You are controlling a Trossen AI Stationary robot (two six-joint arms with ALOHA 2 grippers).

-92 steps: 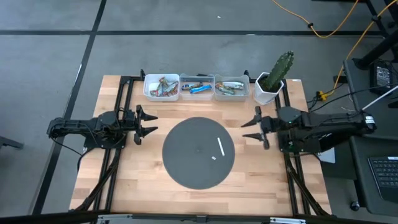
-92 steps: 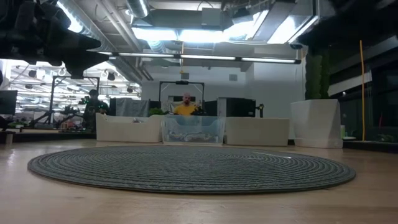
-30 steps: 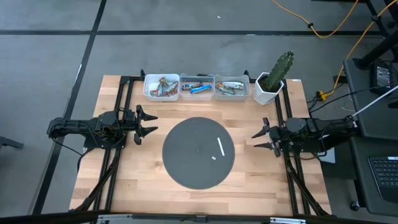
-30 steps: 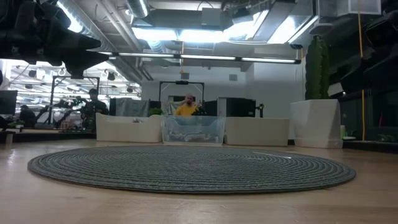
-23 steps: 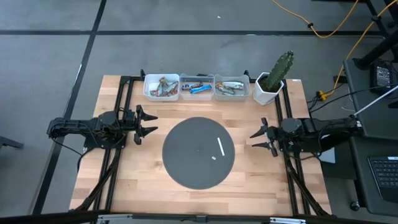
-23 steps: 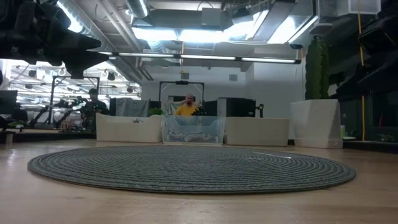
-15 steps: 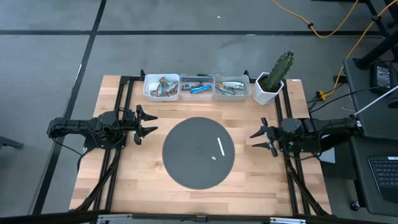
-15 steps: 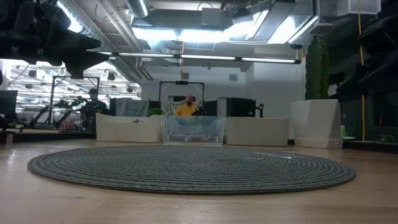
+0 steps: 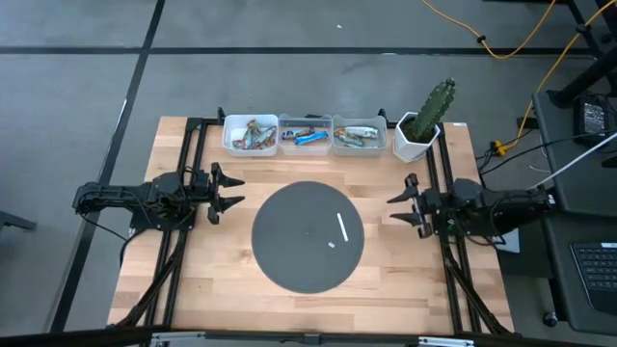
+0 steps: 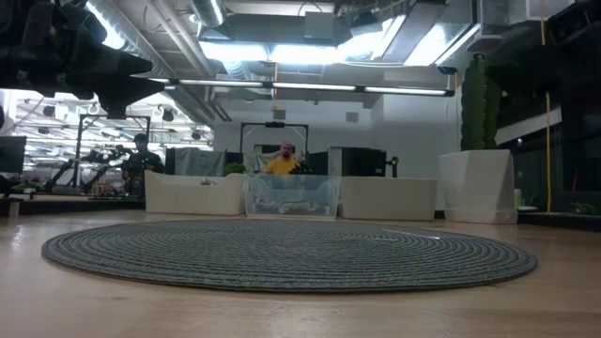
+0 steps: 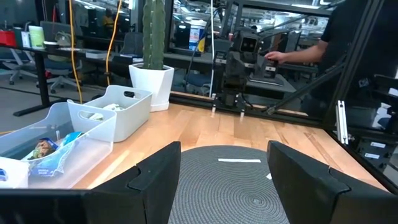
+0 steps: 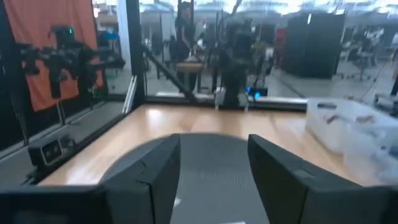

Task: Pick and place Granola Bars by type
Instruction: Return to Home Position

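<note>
Granola Bars [image 9: 308, 138] all lie in the three bins [image 9: 306, 118] along the table's 12 o'clock edge: reddish wrappers toward 11 o'clock, blue at 12, silver toward 1. I judge sorting complete, with only arm parking left. No bar shows on the round mat [image 9: 289, 251]; only a thin white strip [image 9: 341, 227] and a small white piece lie there. My left gripper [image 9: 239, 191] at 9 o'clock and right gripper [image 9: 393, 209] at 3 o'clock both stand spread and empty. The wooden table [image 9: 212, 280] also carries a potted cactus [image 9: 421, 127] just beside the silver bin. Beyond is a lit workshop, where a person [image 10: 279, 164] in a yellow top shows behind the bins.
</note>
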